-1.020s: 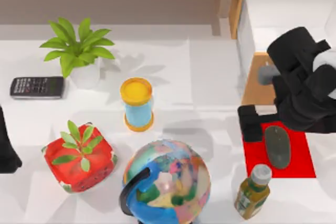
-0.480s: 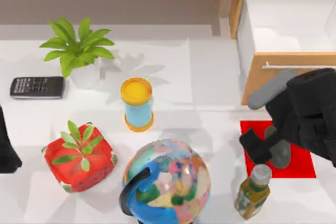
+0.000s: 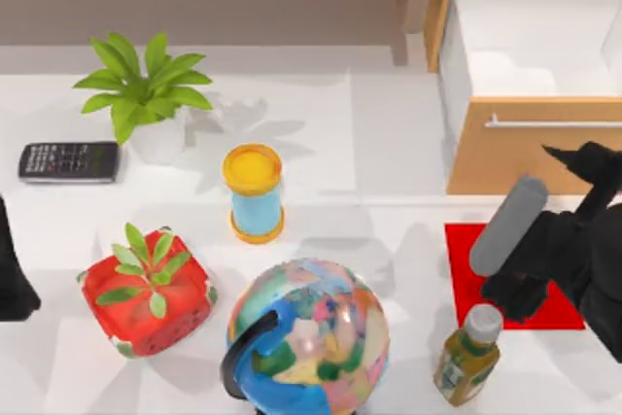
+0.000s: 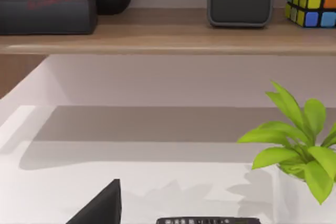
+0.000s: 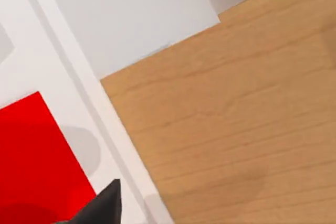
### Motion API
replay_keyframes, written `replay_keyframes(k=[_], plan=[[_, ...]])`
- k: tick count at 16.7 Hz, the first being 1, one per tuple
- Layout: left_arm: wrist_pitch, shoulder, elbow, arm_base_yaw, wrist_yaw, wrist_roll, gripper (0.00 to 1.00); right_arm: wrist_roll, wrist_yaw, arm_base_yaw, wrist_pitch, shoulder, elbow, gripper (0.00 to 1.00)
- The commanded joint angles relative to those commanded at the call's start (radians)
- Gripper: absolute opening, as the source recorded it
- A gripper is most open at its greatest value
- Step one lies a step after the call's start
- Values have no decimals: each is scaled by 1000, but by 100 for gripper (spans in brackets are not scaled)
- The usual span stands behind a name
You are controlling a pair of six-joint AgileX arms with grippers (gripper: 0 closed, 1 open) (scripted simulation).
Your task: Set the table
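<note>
The table (image 3: pixel 389 143) is a broad white top. At its right front lies a small red mat (image 3: pixel 465 264), also seen in the right wrist view (image 5: pixel 37 156) beside the cabinet's wooden front (image 5: pixel 236 108). My right gripper (image 3: pixel 513 296) hangs low over the mat's middle and covers it; a grey cylinder of that arm (image 3: pixel 507 225) slants above it. My left arm (image 3: pixel 12 274) is parked at the table's left edge.
A green bottle (image 3: pixel 466 355) stands just in front of the mat. A globe (image 3: pixel 311 337), a red potted plant (image 3: pixel 146 293), a yellow-blue sand timer (image 3: pixel 253 191), a white-potted plant (image 3: pixel 146 94) and a calculator (image 3: pixel 68 160) fill the left and middle. The open drawer (image 3: pixel 535 36) is back right.
My right arm has swung from the drawer front toward the table's front and now sits over the red mat. The grey mouse seen on the mat earlier is now covered by it.
</note>
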Motion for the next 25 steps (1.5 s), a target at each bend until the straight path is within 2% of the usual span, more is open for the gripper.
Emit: replay_keyframes(k=[5, 10, 13, 17, 25], plan=[[0, 0, 0, 0, 0, 0, 100, -366, 53, -63, 436, 154, -66, 100], [0, 0, 0, 0, 0, 0, 100, -606, 92, -131, 720, 295, -65, 100], [0, 0, 0, 0, 0, 0, 100, -658, 101, -149, 782, 332, -59, 100], [0, 0, 0, 0, 0, 0, 100, -658, 101, -149, 782, 332, -59, 100], [0, 0, 0, 0, 0, 0, 100, -658, 66, -184, 711, 347, 27, 100]])
